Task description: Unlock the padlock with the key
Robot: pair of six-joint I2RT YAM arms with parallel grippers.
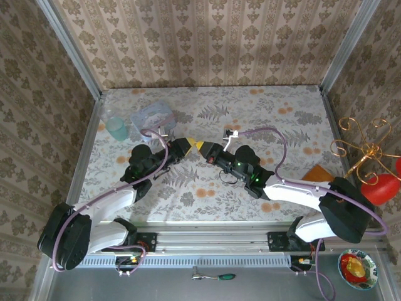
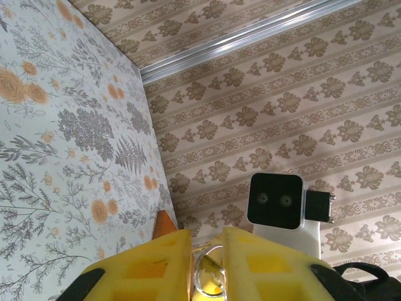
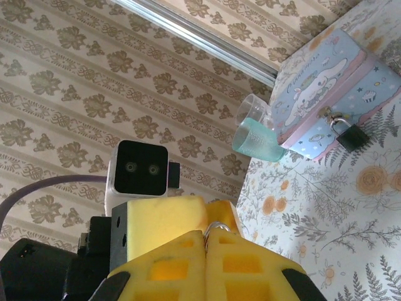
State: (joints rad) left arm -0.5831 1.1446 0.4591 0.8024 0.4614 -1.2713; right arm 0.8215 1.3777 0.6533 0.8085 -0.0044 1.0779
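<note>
I'm seeing a small black padlock [image 3: 352, 136], silver shackle, hanging on pastel box [image 3: 326, 94], well apart from right gripper [image 3: 205, 243] clenching key ring [image 3: 216, 226]; left gripper [image 2: 207, 243] grip unclear.

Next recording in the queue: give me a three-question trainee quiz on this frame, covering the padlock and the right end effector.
1. True or false: the padlock is fastened on the cartoon-printed box.
2. What stands right beside that box? A) a clear cup with teal inside; B) a red kettle; C) a stack of plates.
3. Short answer: what peeks out between the closed fingers of the right end effector?

Key: 1 true; 2 A; 3 a small metal ring.
</note>
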